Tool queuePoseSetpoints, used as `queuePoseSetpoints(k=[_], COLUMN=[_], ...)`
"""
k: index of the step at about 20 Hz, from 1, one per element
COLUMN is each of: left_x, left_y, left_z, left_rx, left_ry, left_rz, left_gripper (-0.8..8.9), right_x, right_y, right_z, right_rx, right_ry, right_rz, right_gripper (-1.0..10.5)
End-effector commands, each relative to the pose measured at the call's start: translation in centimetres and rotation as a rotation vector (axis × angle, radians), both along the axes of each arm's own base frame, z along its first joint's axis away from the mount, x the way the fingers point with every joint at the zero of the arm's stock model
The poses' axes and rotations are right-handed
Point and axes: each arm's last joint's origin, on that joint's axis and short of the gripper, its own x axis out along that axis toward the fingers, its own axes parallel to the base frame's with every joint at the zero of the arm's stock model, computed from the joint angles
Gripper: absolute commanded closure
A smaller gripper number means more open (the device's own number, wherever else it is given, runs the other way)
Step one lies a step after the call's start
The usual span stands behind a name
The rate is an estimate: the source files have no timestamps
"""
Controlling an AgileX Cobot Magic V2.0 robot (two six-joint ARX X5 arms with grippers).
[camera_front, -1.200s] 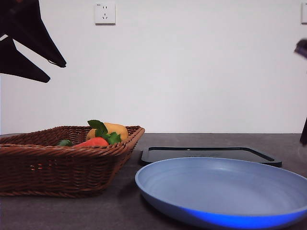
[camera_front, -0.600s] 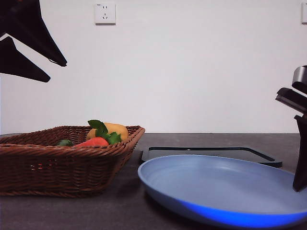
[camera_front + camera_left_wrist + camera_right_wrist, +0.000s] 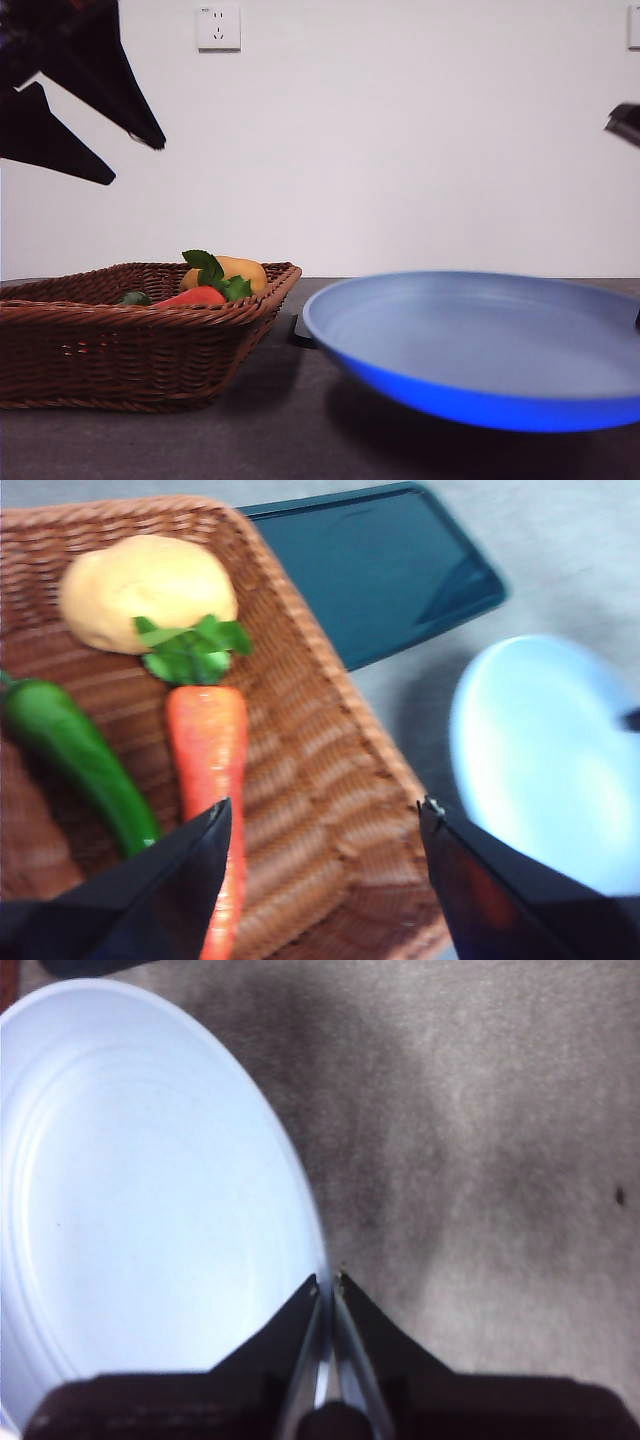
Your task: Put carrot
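Observation:
The red-orange carrot [image 3: 208, 750] with green leaves lies in the brown wicker basket [image 3: 330, 740], beside a yellow potato [image 3: 145, 590] and a green pepper [image 3: 75, 760]. In the front view the carrot [image 3: 197, 296] shows just over the basket rim [image 3: 130, 340]. My left gripper [image 3: 320, 815] is open and hovers above the basket; in the front view it [image 3: 135, 160] is at the top left. My right gripper [image 3: 327, 1282] is shut on the rim of the blue plate [image 3: 140, 1190], which hangs lifted and tilted above the table [image 3: 480, 350].
A dark flat tray [image 3: 380, 570] lies on the table behind the plate, next to the basket. A wall socket [image 3: 219, 27] is on the white wall. The tabletop is dark grey.
The right gripper has closed on the plate's rim and lifted the plate off the table, so it now hides the dark tray. The left gripper moved slightly down and right.

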Motion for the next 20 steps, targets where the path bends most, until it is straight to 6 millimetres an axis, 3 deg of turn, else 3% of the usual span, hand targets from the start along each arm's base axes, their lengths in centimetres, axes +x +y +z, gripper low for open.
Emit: queuePoseSetpoints(k=[1,7,12,17,20], left_x=[0.9,5.1,8.9,10.4,10.7], left_y=[-0.8,-3.4,-5.1,-5.9,-6.1], left_z=[0.2,-0.6,-2.9,-6.1,-6.7], left_rx=[0.060,0.224,0.319,0.364,0.383], left_ry=[-0.023,0.043,0.138,0.204,0.200], left_rz=[-0.018,-0.071,-0.100,-0.110,-0.104], left_gripper=[4.84,4.84,4.84,4.84,4.92], right_x=[-0.3,-0.7,-0.7,-0.7,-0.7], right_y=[0.0,-0.1,-0.1,-0.1,-0.1], right_z=[0.6,1.2,1.2,1.2,1.2], right_rx=[0.014,0.026,0.026,0.025,0.023], right_ry=[-0.022,-0.060,-0.061,-0.063,-0.066], right_rz=[-0.010,-0.013,-0.013,-0.011,-0.008], right_gripper=[9.4,9.4,9.4,9.4,9.4])
